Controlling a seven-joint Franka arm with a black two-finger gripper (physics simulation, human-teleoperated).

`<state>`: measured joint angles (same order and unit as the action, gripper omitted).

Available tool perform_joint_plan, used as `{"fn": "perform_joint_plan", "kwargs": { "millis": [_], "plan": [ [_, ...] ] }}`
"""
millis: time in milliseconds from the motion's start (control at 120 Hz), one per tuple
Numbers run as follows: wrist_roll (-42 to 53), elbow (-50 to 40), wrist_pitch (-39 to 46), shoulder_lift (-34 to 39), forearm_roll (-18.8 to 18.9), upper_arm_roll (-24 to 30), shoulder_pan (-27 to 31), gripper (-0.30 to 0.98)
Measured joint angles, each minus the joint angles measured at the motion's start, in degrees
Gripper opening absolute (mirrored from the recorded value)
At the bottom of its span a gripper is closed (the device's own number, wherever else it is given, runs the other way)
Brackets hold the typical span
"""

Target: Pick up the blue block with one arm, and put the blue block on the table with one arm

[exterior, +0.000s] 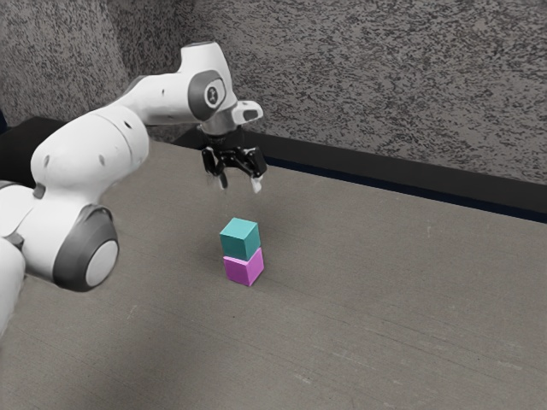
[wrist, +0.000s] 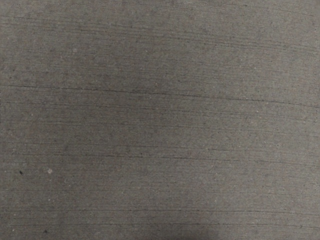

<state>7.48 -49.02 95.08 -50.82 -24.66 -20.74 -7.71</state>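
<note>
Reaching in from the exterior view's left of the pink block (exterior: 244, 269), the white arm (exterior: 90, 156) has its black gripper (exterior: 239, 183) up higher than that block, with its two fingers wide open. The blue block (exterior: 239, 241) sits on top of the pink block, and the gray table (exterior: 385, 290) goes out past it to the exterior view's right.

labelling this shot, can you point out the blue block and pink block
Blue block (exterior: 235, 246): exterior view, on its wider visible side.
Pink block (exterior: 237, 269): exterior view, on its left-hand visible side.
</note>
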Motion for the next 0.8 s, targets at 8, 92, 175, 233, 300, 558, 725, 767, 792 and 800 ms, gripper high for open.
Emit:
{"fn": "perform_joint_plan", "kwargs": {
  "millis": [8,92,175,233,300,558,725,767,792,800],
  "plan": [
    [0.2,0.0,0.1,0.1,0.0,0.0,0.0,0.69],
    [1.6,-0.1,0.7,0.7,0.6,0.4,-0.2,0.69],
    [2.8,-0.2,1.4,1.6,2.5,5.9,2.0,0.69],
    [3.3,-0.3,2.2,2.4,6.8,13.3,5.5,0.68],
    [3.7,-0.3,2.8,2.7,10.2,16.3,6.8,0.69],
    [0.3,-7.6,4.7,4.0,19.4,17.0,6.4,0.69],
    [-6.1,-8.7,8.1,4.4,21.5,17.9,6.4,0.69],
    [-7.5,-9.1,9.1,4.3,21.7,18.3,6.4,0.69],
    [-8.4,-10.3,9.6,4.3,21.8,18.4,6.4,0.69],
    [-8.6,-10.7,9.7,4.3,21.9,18.5,6.4,0.69]
  ]
}}
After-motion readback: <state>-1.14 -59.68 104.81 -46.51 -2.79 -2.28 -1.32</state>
